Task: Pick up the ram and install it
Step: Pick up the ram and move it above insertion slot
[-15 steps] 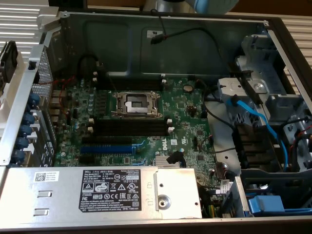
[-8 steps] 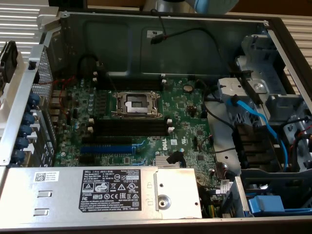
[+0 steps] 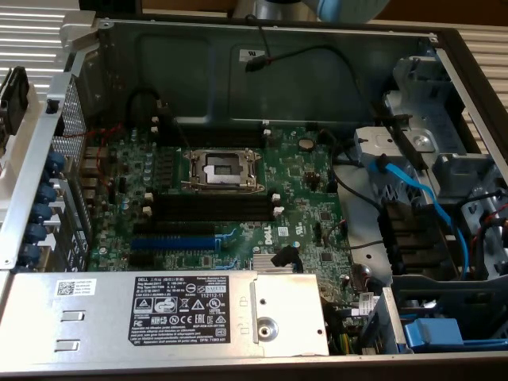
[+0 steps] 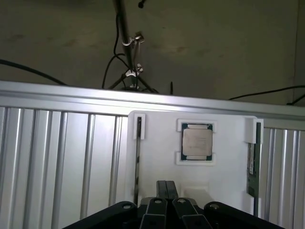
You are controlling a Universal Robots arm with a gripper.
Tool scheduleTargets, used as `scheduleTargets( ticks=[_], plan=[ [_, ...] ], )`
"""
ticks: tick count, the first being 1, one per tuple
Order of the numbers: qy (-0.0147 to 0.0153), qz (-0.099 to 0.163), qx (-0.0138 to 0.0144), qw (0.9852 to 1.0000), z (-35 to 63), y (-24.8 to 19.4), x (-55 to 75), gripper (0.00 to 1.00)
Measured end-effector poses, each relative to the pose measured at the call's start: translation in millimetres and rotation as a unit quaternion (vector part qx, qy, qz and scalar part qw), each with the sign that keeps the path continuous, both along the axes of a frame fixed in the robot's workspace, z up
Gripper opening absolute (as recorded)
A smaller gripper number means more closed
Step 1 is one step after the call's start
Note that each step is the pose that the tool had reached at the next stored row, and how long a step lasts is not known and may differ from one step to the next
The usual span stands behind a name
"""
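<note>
Ribbed aluminium [image 4: 62, 162] runs in long straight grooves beneath a smooth white plastic holder [image 4: 162, 162] with raised corner clips. The ram [image 4: 252, 167], a long, thin dark-green board with a pale label, stands on edge in the slot along one side of that holder. A square processor [image 4: 197, 143] with a dull metal lid sits in the middle pocket, and a second thin dark stick [image 4: 138, 152] stands along the opposite side. The gripper [image 4: 166, 183] hovers over the holder's bare part beside the processor, well apart from the ram. Its black fingers are pressed together with nothing between them.

In the exterior view the grey steel case [image 3: 317, 55] lies open. Taking the metal-framed socket [image 3: 222, 168] as the dial's centre, black memory slots [image 3: 210, 208] with white end clips lie at six o'clock, a glossy blue slot [image 3: 173, 242] at seven and a blue cable [image 3: 413, 198] at three. The black slots are open from above, hemmed between the socket's frame and the blue slot.
</note>
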State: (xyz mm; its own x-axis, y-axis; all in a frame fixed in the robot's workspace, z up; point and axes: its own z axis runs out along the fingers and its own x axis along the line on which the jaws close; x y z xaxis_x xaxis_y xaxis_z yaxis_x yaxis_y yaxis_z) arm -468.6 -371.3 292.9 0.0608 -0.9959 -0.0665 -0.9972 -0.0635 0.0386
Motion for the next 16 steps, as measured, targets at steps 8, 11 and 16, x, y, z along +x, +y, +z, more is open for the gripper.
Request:
scheduleTargets(
  ticks=[8,11,16],
  plan=[
    [0.0017,0.0,0.0065,1.0,-5.3,-5.3,1.0,0.1],
    [0.002,0.0,0.0071,1.0,-7.3,-6.7,1.1,0.1],
    [0.003,0.0,0.0082,1.0,-9.1,-7.8,1.3,0.1]
  ],
)
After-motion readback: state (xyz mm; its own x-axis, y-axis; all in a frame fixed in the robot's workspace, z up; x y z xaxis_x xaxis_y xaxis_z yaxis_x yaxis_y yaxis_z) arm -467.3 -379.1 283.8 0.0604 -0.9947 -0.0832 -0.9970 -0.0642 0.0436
